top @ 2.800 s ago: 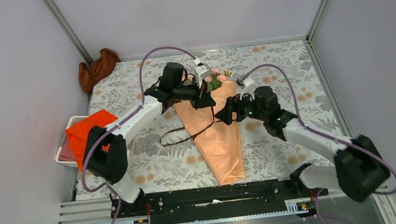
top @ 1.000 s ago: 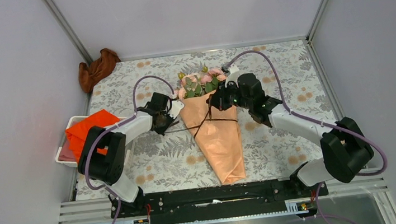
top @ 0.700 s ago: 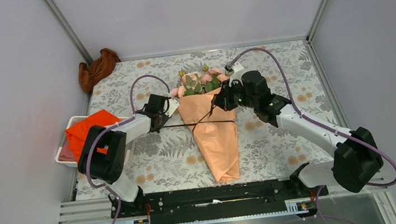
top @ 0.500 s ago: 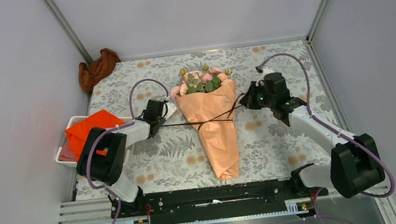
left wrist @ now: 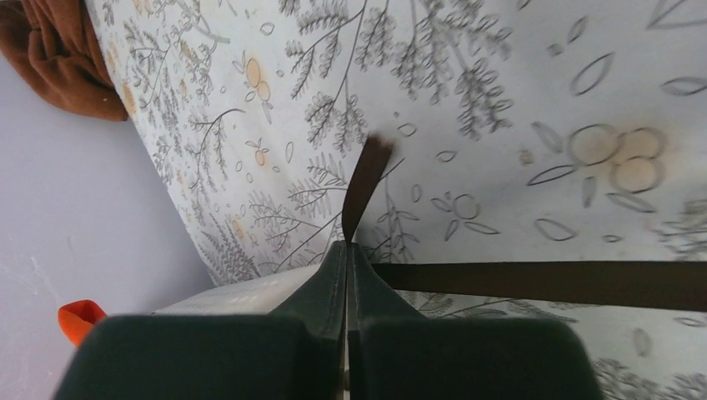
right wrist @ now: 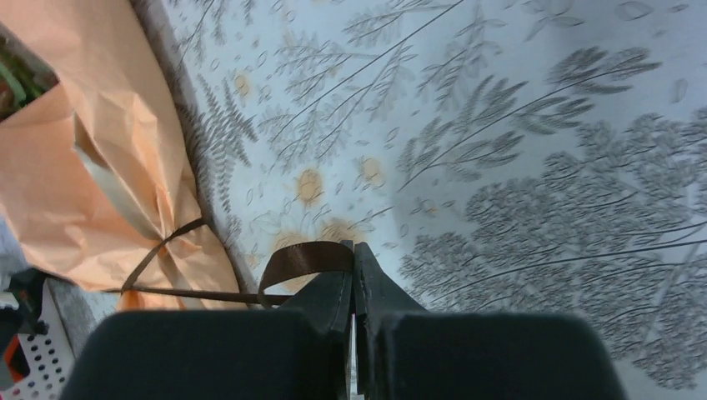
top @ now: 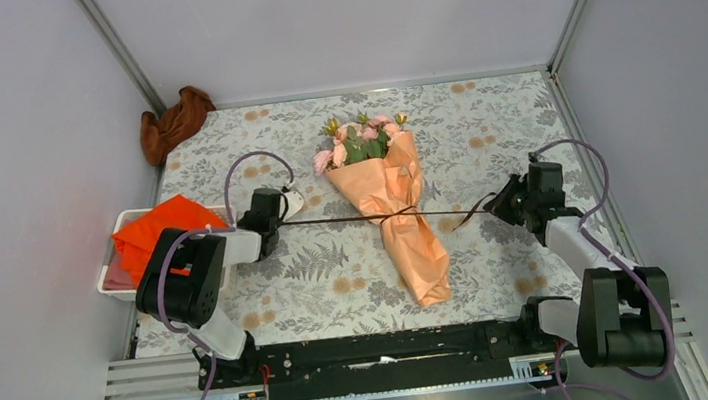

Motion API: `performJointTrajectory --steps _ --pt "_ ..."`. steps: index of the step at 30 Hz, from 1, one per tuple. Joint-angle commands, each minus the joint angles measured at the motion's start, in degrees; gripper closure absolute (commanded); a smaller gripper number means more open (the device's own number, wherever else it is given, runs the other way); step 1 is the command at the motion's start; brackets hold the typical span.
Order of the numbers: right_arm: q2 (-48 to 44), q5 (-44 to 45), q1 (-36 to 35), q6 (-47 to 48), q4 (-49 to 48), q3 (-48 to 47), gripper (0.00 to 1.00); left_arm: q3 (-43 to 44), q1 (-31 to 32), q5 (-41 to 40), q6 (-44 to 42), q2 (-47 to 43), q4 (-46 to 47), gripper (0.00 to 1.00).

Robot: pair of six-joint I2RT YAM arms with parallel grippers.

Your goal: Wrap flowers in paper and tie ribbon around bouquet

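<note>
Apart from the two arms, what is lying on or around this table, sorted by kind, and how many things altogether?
cloths: 3, the brown cloth, the orange cloth and the dull pink cloth in the bin
bouquet: 1
ribbon: 1
white bin: 1
Total: 6

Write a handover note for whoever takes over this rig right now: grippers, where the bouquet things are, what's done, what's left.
Left gripper: shut on one end of the ribbon, left of the bouquet.
Right gripper: shut on the other end, to the right.
The ribbon runs taut between them and cinches the paper at its waist. The bouquet lies flat, flowers toward the far side.
Done: flowers wrapped, ribbon round the paper.
Left: probably tie it off, since I cannot tell whether it is tied, then release both ends.
</note>
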State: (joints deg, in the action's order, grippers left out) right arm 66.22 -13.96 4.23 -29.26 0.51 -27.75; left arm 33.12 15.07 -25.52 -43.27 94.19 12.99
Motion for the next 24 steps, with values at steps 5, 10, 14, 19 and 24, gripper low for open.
performJointTrajectory --steps 5,10,14,19,24 --pt "6.1 -0.7 8.2 -0.6 -8.4 2.0 1.00 -4.1 -6.1 -4.3 -6.0 2.5 4.8 1.00" --pt "9.7 -4.0 5.6 0.7 -9.2 0.4 1.00 -2.1 -6.0 -0.6 -3.9 1.4 -1.3 1.00" --pt "12.1 -4.9 -3.2 1.7 -6.8 -2.8 1.00 4.6 -2.0 9.2 0.6 -2.2 -16.1 1.00" --pt "17.3 -8.9 -11.0 -2.5 -9.2 -5.7 1.00 17.7 7.2 18.0 4.3 -6.4 -31.0 0.60" --pt "25.7 -11.1 -20.2 -6.4 -12.3 -8.3 1.00 27.2 20.7 22.5 5.2 -7.1 -39.0 0.50"
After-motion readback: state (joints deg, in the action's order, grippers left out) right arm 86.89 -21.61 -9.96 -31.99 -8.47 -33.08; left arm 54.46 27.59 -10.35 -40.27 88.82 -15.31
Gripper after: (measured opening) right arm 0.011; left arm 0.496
